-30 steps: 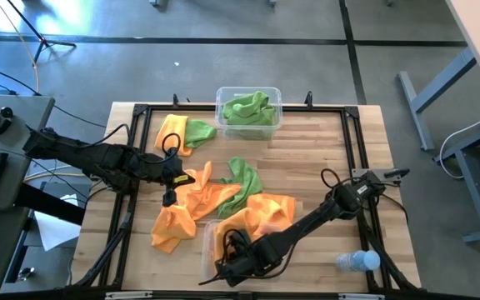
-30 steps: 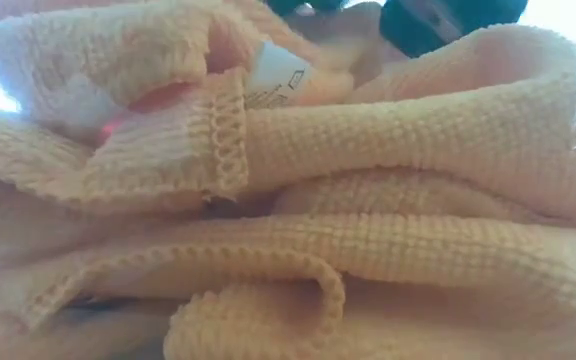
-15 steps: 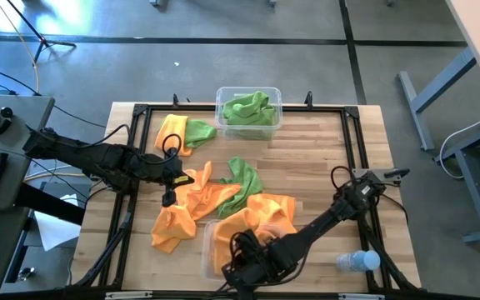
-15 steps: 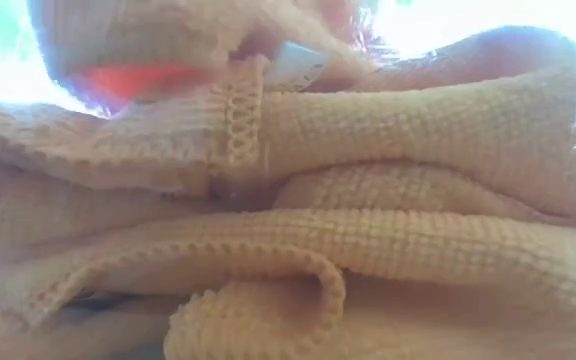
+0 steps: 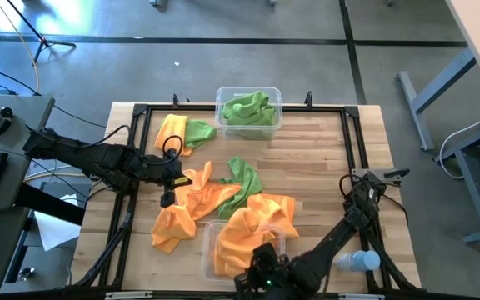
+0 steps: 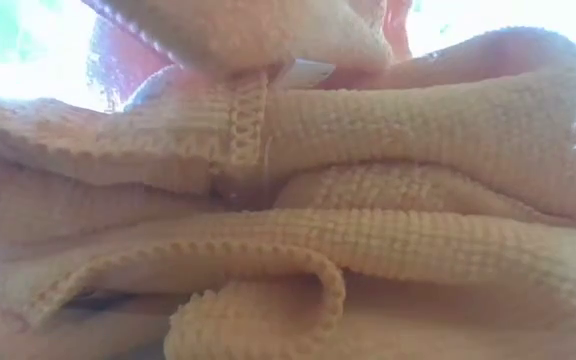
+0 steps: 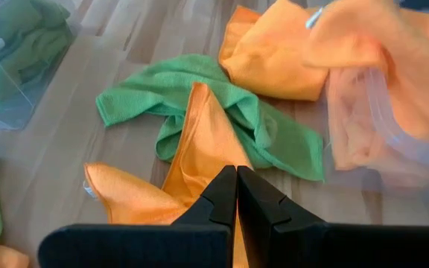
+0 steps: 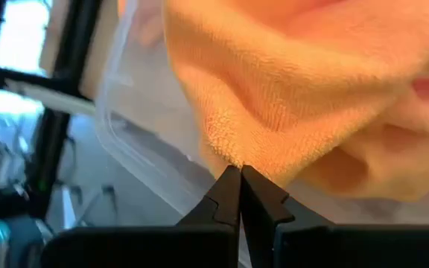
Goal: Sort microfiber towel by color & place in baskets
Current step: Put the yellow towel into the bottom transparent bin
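Orange and green microfiber towels lie on the wooden table. The far basket (image 5: 248, 108) holds green towels (image 5: 247, 107). An orange towel (image 5: 248, 229) lies in and over the near basket (image 5: 209, 250), and my right gripper (image 5: 257, 257) is shut on it by the table's near edge. This towel fills the low view (image 6: 288, 250). My left gripper (image 5: 170, 185) hangs shut at mid-left above an orange towel (image 7: 199, 141) that lies flat over a green one (image 7: 259, 126). It holds nothing. My right gripper pinches the orange towel's edge (image 8: 233, 158) between its two fingertips (image 8: 228, 186); one layer or several, I cannot tell. The fingers slant down from the near side. The held part is raised above the near basket's clear rim (image 8: 136, 152), and the towel bunches slack beyond it.
An orange and a green towel (image 5: 182, 132) lie at the far left, another orange one (image 5: 173, 227) at the near left. A clear plastic bottle (image 5: 358, 262) lies at the near right. A black frame (image 5: 352, 133) runs around the table top.
My right gripper has gone up and toward the table's near edge, staying shut on the orange towel. The towel has been pulled up a little over the near basket, where it now bunches. My left arm has kept still.
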